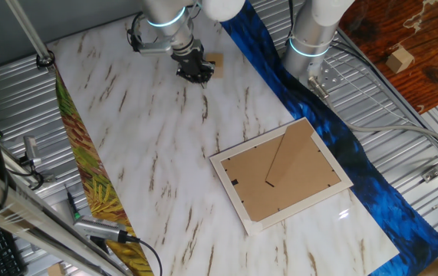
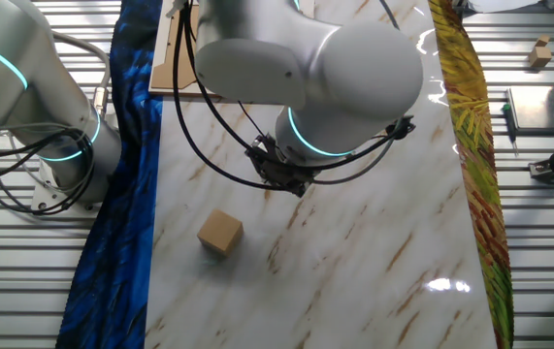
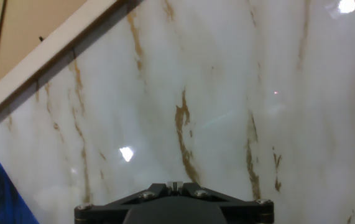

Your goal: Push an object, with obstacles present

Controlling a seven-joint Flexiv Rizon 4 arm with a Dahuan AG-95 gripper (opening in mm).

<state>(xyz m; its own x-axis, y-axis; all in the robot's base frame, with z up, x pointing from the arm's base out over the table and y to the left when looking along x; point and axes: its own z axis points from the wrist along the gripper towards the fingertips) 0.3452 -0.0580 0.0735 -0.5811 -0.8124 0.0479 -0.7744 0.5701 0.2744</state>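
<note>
A small wooden cube [image 1: 215,65] rests on the marble tabletop [image 1: 165,146] at its far end; in the other fixed view the cube [image 2: 220,233] lies to the lower left of the hand. My gripper [image 1: 194,72] hangs low over the marble just beside the cube, apart from it by a small gap in the other fixed view, where the gripper [image 2: 278,176] sits under the big white wrist. In the hand view the gripper [image 3: 175,185] has its fingers pressed together, shut on nothing, and the cube is out of sight.
A picture frame [image 1: 280,172] lies face down on the marble, also seen as the frame [image 2: 175,58] and frame [image 3: 15,50]. A blue cloth [image 1: 326,130] borders one side, a leaf-patterned cloth [image 1: 88,161] the other. A second arm's base [image 1: 311,38] stands by the blue cloth.
</note>
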